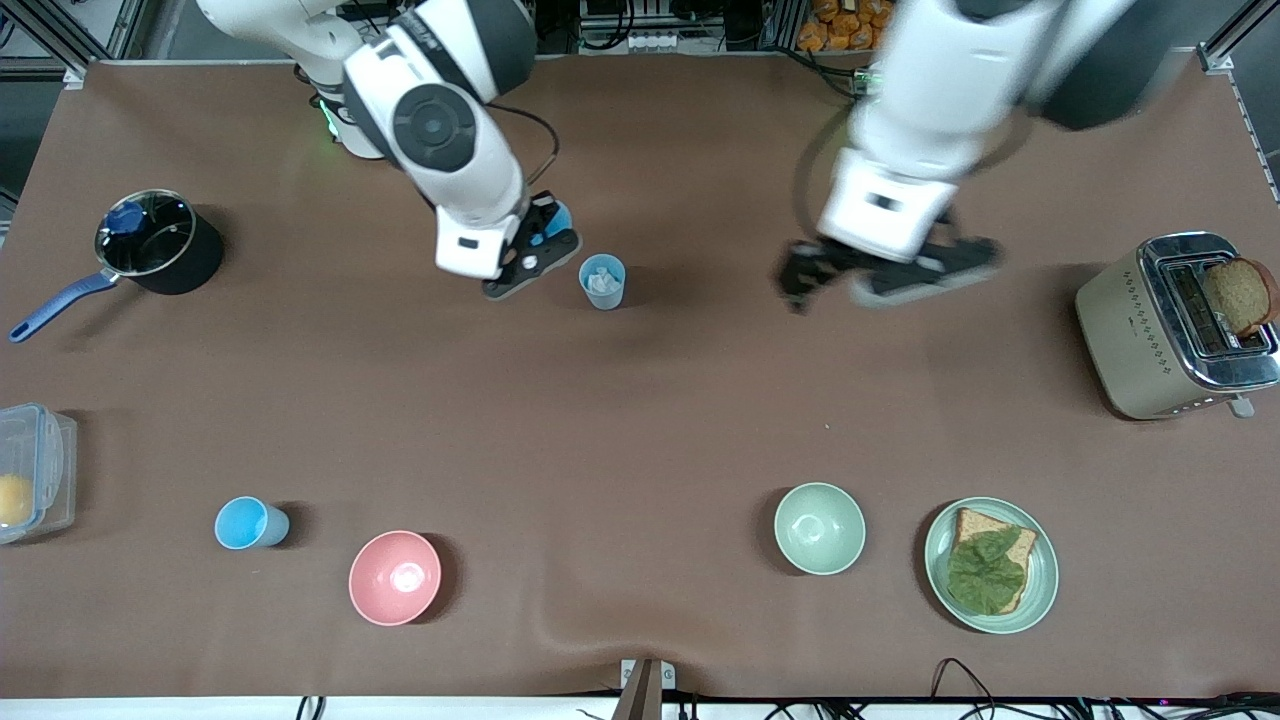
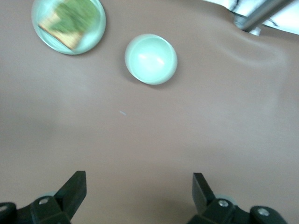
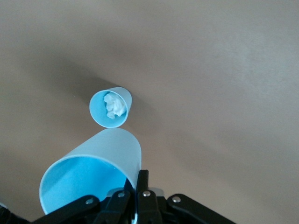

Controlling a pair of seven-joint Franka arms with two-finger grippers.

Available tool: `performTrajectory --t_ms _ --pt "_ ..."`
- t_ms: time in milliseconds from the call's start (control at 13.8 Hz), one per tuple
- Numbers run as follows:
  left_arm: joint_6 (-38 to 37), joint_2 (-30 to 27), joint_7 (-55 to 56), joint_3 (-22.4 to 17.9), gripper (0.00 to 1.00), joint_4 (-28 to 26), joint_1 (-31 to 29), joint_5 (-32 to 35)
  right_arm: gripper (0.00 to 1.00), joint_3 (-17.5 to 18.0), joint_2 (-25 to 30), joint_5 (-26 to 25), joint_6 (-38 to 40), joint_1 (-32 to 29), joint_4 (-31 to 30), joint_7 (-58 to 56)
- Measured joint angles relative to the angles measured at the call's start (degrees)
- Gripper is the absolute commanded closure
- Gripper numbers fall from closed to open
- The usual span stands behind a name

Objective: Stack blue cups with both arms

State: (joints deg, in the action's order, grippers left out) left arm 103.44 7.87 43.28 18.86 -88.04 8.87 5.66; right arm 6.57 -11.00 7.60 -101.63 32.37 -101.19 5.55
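Observation:
My right gripper [image 1: 545, 238] is shut on the rim of a bright sky-blue cup [image 1: 556, 218] and holds it tilted in the air, beside a paler blue cup [image 1: 602, 281]. That cup stands upright on the table with a white crumpled piece inside. In the right wrist view the held cup [image 3: 91, 179] sits at the gripper [image 3: 135, 179], with the paler cup [image 3: 110, 107] farther off. Another sky-blue cup [image 1: 250, 523] stands near the pink bowl. My left gripper [image 1: 805, 283] is open and empty over bare table; its fingers [image 2: 74, 186] stand wide apart.
A pink bowl [image 1: 395, 577], a pale green bowl [image 1: 819, 528] and a plate with bread and lettuce [image 1: 1040, 590] lie nearest the front camera. A dark pot [image 1: 160, 240] and a clear container [image 1: 35, 470] are at the right arm's end, a toaster [image 1: 1150, 330] at the left arm's end.

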Motion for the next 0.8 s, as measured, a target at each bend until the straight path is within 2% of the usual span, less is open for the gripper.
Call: performTrajectory --t_ms 217,362,507,796 --pt "-2.8 -2.8 -14.6 0.2 0.00 0.4 -9.5 0.0 1.00 0.0 0.0 -0.8 -6.4 2.8 -4.5 2.7" --pt "-5.1 -4.5 -21.3 0.0 0.00 0.4 -13.8 0.0 1.00 0.0 0.0 -2.4 -10.2 3.8 -6.8 3.2" --pt "-6.5 -5.7 -23.4 -1.5 0.00 0.4 -14.7 0.0 1.00 0.0 -0.2 -3.0 -14.8 4.5 -9.8 6.0" --pt "-9.1 -7.6 -26.7 -4.3 0.00 -1.7 -14.2 -0.2 1.00 0.0 -1.9 -3.0 -16.2 5.0 -11.8 21.2"
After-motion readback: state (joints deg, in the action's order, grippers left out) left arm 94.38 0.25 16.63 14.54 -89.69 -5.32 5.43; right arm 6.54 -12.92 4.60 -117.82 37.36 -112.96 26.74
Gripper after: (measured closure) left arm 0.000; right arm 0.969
